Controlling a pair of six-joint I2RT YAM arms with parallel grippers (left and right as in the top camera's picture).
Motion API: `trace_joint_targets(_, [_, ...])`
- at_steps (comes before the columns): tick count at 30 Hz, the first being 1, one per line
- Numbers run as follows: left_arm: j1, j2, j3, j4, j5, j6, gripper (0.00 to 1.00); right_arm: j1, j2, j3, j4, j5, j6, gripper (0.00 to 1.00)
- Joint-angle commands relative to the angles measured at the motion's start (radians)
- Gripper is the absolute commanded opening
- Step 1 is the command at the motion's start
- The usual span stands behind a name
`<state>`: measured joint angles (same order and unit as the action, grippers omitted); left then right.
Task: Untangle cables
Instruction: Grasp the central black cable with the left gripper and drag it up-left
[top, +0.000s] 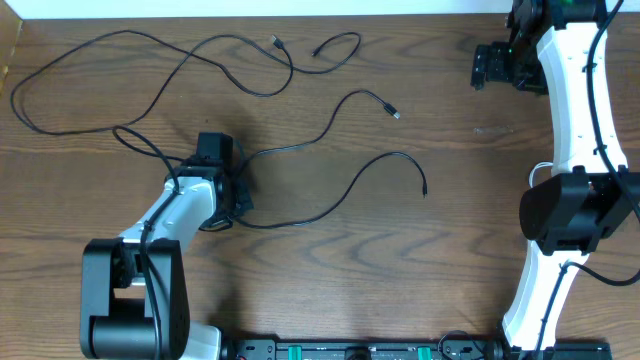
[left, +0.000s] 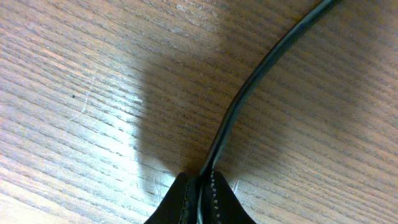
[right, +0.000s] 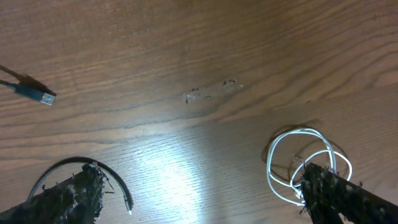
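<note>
Left claw (left: 200, 193) fingertips press together on a black cable (left: 262, 68), pinched just above the desk (left: 74, 74). Overhead, the black cables (top: 398, 153) sprawl in loose loops across the desk's left half. Right wrist: the right claw (right: 202, 199) is spread and empty, a white cable (right: 298, 130) coiled beside one finger. Cords look light and limp; mid-span holds seem best. No writing is readable.

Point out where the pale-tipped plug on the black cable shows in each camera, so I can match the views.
Overhead: pale-tipped plug lies upper middle, just right of centre.
Left wrist: not in it; only a black cable pinched by the left gripper.
Right wrist: plug at the far left edge.
Shared landmark: the hooked cable end below it overhead, lower left in the right wrist view.
</note>
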<state>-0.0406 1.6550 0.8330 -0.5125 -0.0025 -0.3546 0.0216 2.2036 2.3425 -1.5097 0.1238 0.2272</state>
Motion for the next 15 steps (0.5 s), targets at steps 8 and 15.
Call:
trace_joint_targets(8, [0.003, -0.006, 0.225, -0.072, -0.01, 0.146, 0.08, 0.0, -0.036, 0.018, -0.002, 0.004, 0.011, 0.99])
trace_joint_targets(15, [0.005, -0.008, 0.275, -0.008, -0.02, 0.603, 0.08, 0.0, -0.036, 0.018, -0.001, 0.004, 0.011, 0.99])
